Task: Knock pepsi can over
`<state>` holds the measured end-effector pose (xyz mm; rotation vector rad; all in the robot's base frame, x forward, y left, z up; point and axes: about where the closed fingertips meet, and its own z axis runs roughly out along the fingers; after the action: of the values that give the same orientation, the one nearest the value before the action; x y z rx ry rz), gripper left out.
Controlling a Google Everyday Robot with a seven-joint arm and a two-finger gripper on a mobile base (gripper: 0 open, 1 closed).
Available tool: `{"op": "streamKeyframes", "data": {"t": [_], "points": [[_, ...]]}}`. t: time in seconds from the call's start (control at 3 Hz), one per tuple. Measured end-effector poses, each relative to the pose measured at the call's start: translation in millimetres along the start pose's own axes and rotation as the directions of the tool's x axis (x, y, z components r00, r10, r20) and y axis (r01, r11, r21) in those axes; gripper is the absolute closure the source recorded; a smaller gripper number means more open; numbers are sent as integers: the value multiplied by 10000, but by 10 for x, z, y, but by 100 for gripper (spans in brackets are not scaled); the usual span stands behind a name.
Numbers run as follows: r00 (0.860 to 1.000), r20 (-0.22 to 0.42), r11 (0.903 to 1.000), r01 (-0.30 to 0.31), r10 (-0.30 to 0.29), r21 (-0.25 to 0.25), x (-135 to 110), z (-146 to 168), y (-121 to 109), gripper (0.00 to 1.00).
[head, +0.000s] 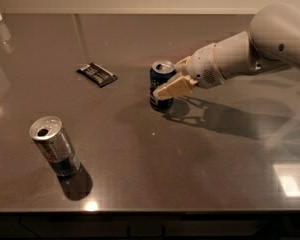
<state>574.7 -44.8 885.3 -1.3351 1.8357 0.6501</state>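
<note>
Camera view: I am watching the arm (230, 59) reaching in low from the right of the pepsi can (159, 75), which is standing upright on the table (140, 174). The gripper (168, 81) is sitting against the can's right side, 2 fingers spread.

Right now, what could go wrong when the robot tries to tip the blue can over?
The gripper sits against the side of the upright pepsi can. On the shiny table the can might just slide instead of tipping. If it falls, it could roll toward the black packet. Its top looks open, so anything inside could spill.
</note>
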Motion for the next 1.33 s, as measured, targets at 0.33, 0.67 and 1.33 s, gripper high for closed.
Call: {"op": "streamKeyframes", "data": {"t": [0.33, 0.67, 1.33], "points": [[9996, 249, 9998, -108, 112, -183, -44, 43, 24, 64], [9992, 385, 9994, -89, 102, -325, -100, 51, 48, 87], [9934, -1055, 9983, 400, -442, -414, -219, -97, 92, 100]]}}
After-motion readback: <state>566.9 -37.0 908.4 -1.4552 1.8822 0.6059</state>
